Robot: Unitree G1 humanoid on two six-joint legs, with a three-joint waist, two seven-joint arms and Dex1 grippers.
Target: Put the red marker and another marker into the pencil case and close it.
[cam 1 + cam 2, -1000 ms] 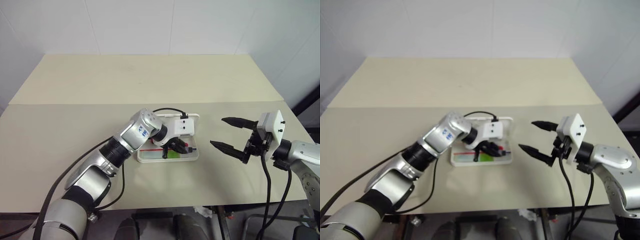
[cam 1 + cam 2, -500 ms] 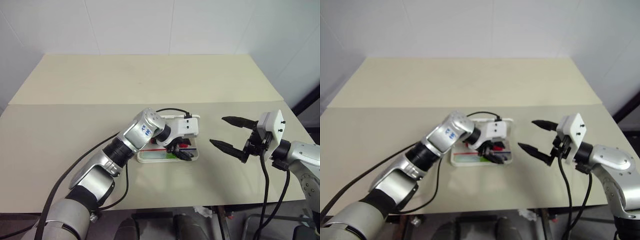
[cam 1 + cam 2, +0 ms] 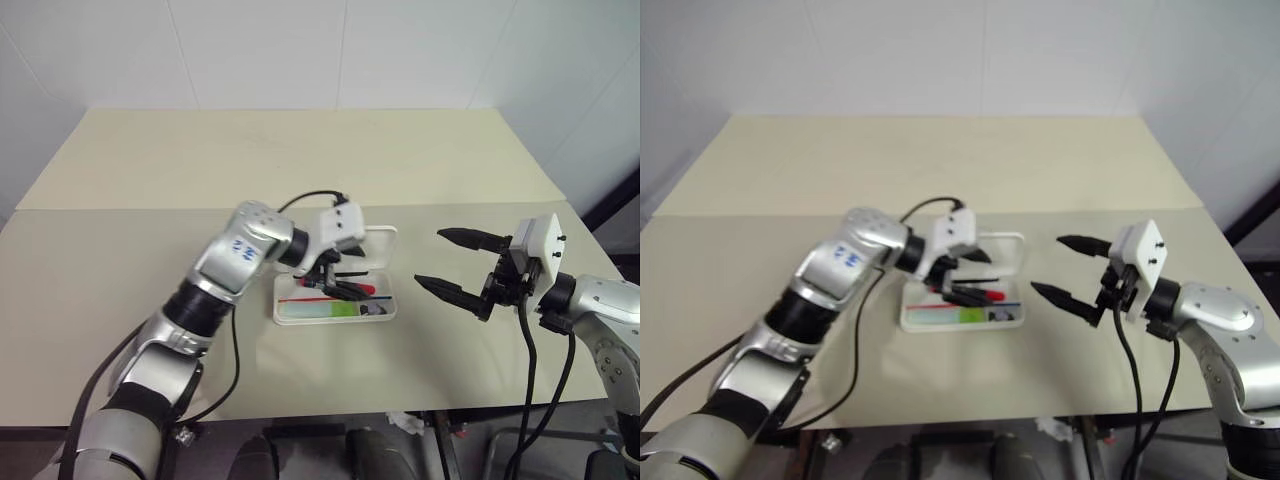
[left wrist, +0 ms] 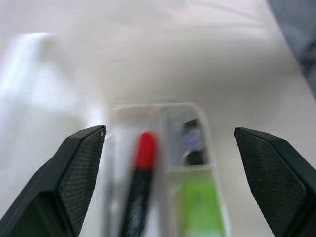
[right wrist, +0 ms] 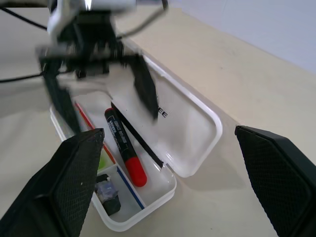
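- On the table point(image 3: 150, 250), near its front edge, the case point(image 3: 375, 250) lies open, lid tipped back and tray toward the robot.
- Over the tray the left gripper point(image 3: 335, 283) hangs with jaws spread wide, holding nothing.
- To the case's right, well apart from it, the right gripper point(image 3: 450, 265) points at it, jaws wide and empty.
- Inside the tray the red marker point(image 5: 124, 146) lies lengthwise, red end toward the right gripper.
- Beside it, in the front compartment, lies a green block point(image 3: 343, 309).
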